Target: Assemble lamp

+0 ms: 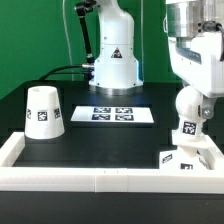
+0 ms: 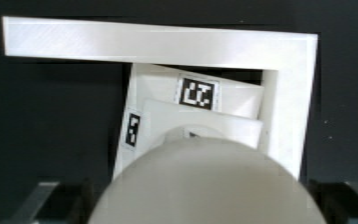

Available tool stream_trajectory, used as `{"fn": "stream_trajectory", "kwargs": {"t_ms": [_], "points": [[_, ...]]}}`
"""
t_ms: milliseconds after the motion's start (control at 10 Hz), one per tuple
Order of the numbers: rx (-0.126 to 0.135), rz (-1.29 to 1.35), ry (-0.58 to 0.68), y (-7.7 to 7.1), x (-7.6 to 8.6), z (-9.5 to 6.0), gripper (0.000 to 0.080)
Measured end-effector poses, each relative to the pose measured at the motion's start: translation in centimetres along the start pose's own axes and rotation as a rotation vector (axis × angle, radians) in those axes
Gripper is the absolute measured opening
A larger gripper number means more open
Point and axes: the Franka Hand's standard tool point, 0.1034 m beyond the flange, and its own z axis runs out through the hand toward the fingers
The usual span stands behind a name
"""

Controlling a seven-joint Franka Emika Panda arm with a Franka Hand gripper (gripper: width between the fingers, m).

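Now your gripper (image 1: 191, 113) clamps the bulb (image 1: 188, 130), already standing in the top of the base (image 1: 190, 152); the shade (image 1: 43, 110) stands well off to its side. Judge the bulb light, rigid and smooth, so grip the round head squarely or it may twist.

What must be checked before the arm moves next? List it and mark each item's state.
1. Grip: the gripper is closed on the bulb. Ok.
2. Bulb over the base: the wrist view shows the base directly beneath the bulb. Ok.
3. Stem lined up with the base's socket: the bulb already stands in the top of the base. Ok.
4. Base braced: it sits in the corner of the white wall. Ok.
5. Bulb upright: it looks near vertical in the exterior view. Ok.
6. Shade out of the way: it stands apart at the exterior view's left. Ok.
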Motion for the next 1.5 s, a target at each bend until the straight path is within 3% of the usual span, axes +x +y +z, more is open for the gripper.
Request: {"fn": "stream_trajectory", "kwargs": {"t_ms": [300,400,700,1000,1500], "points": [[0.001,0.107,-0.006,0.0,-0.4,0.0,0.0579],[-0.001,0.095,-0.006,0.0,-0.5,0.0,0.0678],[-0.053,-0.042,-0.012,1.2,-2.0,-0.4,0.0698],[-0.09,-0.161,-0.029,2.3,-2.5,-2.8,0.0698],[-0.095,-0.159,-0.027,2.6,-2.4,-2.5,0.0698]]}}
